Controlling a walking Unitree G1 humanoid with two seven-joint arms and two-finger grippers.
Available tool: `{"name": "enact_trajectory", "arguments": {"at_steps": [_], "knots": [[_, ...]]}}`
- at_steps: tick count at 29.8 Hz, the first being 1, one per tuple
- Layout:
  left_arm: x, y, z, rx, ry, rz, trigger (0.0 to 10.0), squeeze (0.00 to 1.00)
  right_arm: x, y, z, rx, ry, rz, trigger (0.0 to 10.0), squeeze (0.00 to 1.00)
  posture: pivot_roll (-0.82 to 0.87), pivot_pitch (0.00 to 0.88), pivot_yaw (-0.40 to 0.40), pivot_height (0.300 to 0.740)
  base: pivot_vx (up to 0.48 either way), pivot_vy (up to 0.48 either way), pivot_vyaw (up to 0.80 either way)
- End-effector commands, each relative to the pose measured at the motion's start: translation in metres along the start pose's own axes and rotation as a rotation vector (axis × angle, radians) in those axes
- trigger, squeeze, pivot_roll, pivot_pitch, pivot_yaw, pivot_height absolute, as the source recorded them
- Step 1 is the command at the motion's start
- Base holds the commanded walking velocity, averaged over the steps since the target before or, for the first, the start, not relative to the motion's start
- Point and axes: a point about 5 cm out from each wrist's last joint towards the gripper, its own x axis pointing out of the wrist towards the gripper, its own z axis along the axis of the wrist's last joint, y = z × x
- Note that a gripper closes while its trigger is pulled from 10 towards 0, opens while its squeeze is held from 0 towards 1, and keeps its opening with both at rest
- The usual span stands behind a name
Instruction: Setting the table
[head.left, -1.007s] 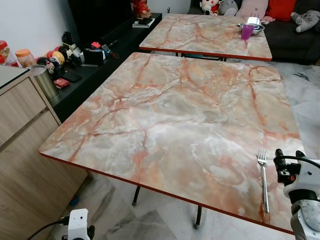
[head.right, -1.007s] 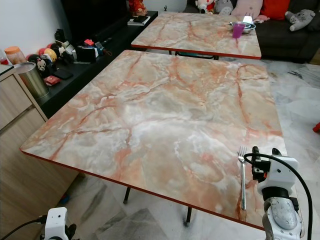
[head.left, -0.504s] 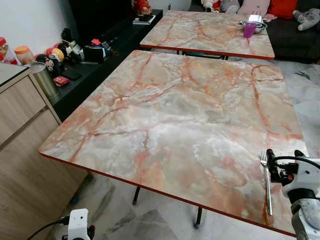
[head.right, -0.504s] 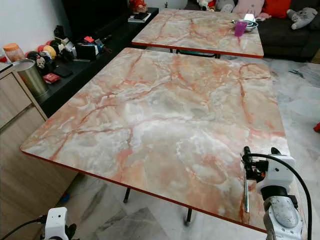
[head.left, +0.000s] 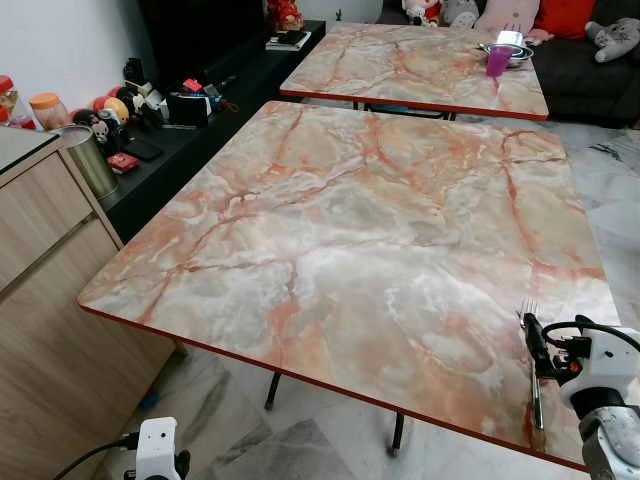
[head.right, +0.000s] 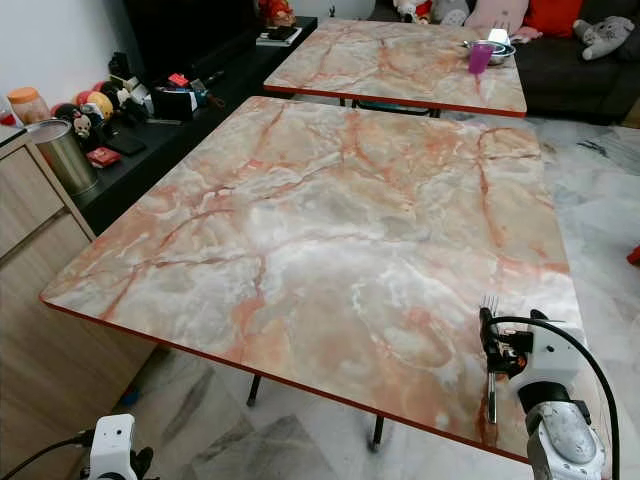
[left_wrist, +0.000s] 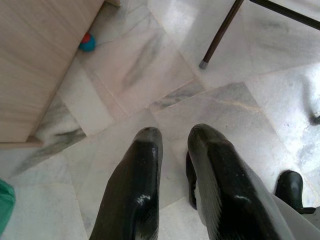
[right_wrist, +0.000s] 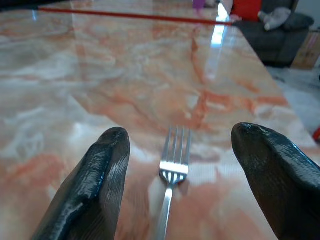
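A silver fork (head.left: 527, 309) lies on the near marble table (head.left: 350, 230), by its front right corner, with the tines pointing away from me. My right gripper (right_wrist: 181, 134) is open and low over the table, one black finger (right_wrist: 102, 180) on each side of the fork (right_wrist: 173, 167). In the eye views that gripper (head.left: 534, 345) covers the middle of the fork's handle. The left gripper (left_wrist: 176, 132) hangs idle below the table's edge, its fingers nearly together over the floor, holding nothing.
A second marble table (head.left: 420, 65) stands behind, with a purple cup (head.left: 497, 60) and a metal bowl (head.left: 510, 46) on it. A wooden cabinet (head.left: 40, 240), a metal canister (head.left: 90, 160) and a black shelf with toys (head.left: 165, 105) line the left. A dark sofa (head.left: 590, 60) is at the back right.
My right gripper has shifted left from beside the fork until its fingers straddle the handle. The fork has not moved. The camera has moved slightly.
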Motion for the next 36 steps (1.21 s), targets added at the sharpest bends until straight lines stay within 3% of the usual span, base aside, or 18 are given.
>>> {"name": "enact_trajectory", "arguments": {"at_steps": [1,10,24,36], "knots": [[-0.001,0.005,0.0,0.002,0.004,0.012,10.0,0.0,0.0,-0.005,-0.004,0.002,0.02,-0.008,10.0,0.0,0.01,0.027,0.024,0.74,0.0,0.0,0.0],[-0.001,0.006,0.0,0.008,0.005,0.012,10.0,0.0,0.001,-0.008,-0.011,0.022,0.047,-0.003,10.0,0.0,0.01,0.027,0.027,0.74,0.0,0.0,0.0],[-0.001,0.006,0.0,0.011,0.004,0.014,10.0,0.0,0.01,-0.008,-0.004,0.019,0.018,0.021,10.0,0.0,0.01,0.021,0.028,0.74,0.0,0.0,0.0],[-0.001,0.006,-0.001,0.01,0.006,0.016,10.0,0.0,0.012,-0.003,-0.016,0.039,0.085,0.031,10.0,0.0,0.02,0.029,0.026,0.74,0.0,0.0,0.0]]}}
